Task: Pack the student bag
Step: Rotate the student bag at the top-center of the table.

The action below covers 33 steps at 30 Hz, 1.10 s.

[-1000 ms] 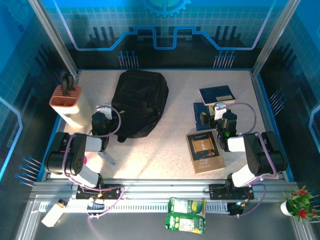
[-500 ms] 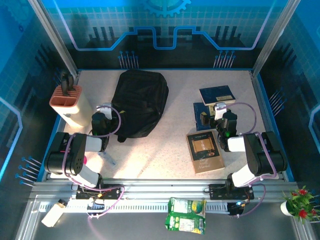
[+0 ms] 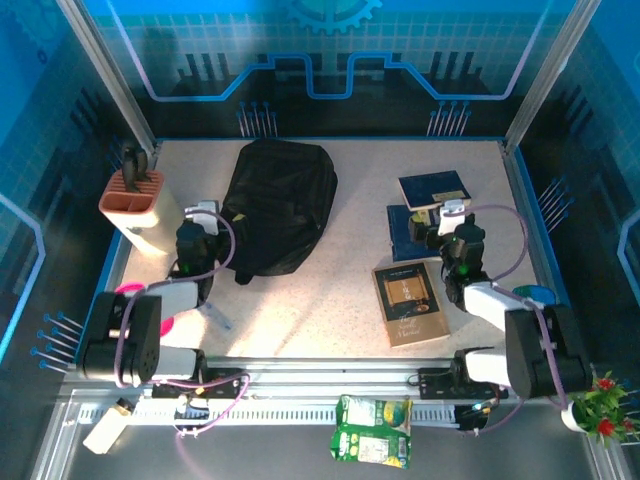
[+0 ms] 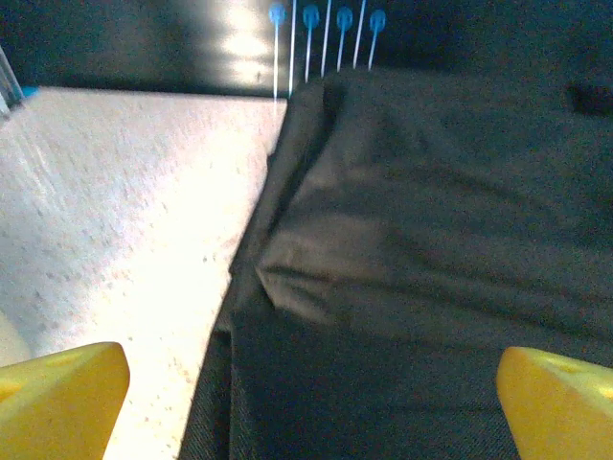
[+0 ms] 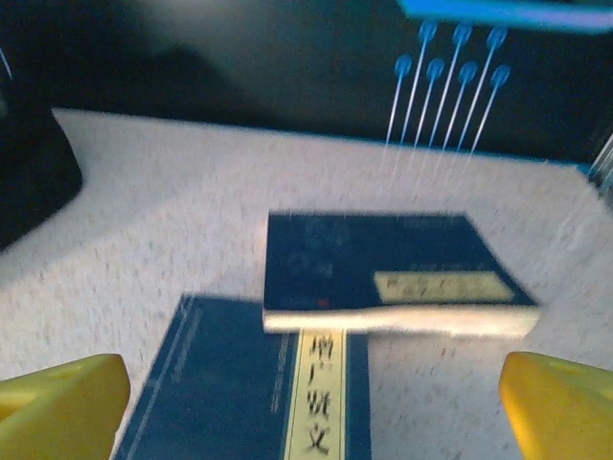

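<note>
Counter stock, near edge first – every place is given from the student bag (image 3: 280, 203).

1. green snack packet (image 3: 371, 430) – on the front rail, nearer than the bag and to its right.
2. left claw (image 4: 308, 401) – yellow fingers spread wide with nothing between them. It sits at the bag's near-left edge and faces the black fabric.
3. brown book (image 3: 410, 303) – flat on the counter (image 3: 300, 310), right of the bag and nearer.
4. right claw (image 5: 308, 404) – fingers spread wide and empty, well to the right of the bag, pointing at the two blue books.
5. student bag – large, black and soft, lying flat on the counter left of centre. Nothing rests on it.
6. lower blue book (image 5: 239, 393) – right of the bag, flat, with a pale title strip along the cover.
7. upper blue book (image 5: 393, 264) – lies across the far end of the lower blue book.
8. cream holder (image 3: 140, 210) – orange top with a dark handle standing in it, left of the bag and apart from it.
</note>
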### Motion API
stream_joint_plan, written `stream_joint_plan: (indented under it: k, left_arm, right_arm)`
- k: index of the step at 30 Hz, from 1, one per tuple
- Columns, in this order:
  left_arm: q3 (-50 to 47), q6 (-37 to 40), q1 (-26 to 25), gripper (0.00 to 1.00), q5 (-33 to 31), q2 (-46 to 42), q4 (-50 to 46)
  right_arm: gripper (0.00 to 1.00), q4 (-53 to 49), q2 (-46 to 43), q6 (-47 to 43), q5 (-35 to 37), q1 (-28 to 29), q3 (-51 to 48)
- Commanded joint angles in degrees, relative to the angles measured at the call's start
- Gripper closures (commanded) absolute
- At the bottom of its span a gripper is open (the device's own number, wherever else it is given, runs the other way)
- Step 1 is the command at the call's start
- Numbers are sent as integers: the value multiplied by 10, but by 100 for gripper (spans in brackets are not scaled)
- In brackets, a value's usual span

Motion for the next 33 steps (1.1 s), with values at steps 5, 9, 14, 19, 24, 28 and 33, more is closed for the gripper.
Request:
stream_joint_plan:
  k: [5, 9, 14, 19, 24, 28, 33]
  left_arm:
    - [89, -125, -24, 1, -46, -110, -210]
    - [178, -202, -44, 1, -34, -113, -373]
    - [215, -245, -63, 1, 28, -98, -435]
    - [209, -276, -84, 1, 86, -99, -459]
    - [197, -278, -122, 1, 92, -111, -508]
    - [185, -291, -134, 1, 105, -116, -517]
    - [196, -298, -138, 1, 111, -100, -516]
  right_arm:
    - [0, -370, -25, 190, 26, 33, 188]
    - [0, -520, 56, 235, -15, 69, 327]
    - [0, -587, 161, 257, -66, 142, 443]
    - [0, -597, 261, 294, -113, 231, 524]
    - [3, -583, 332, 346, -140, 294, 553]
    - [8, -560, 374, 371, -169, 331, 552]
    - [16, -535, 428, 392, -191, 350, 550]
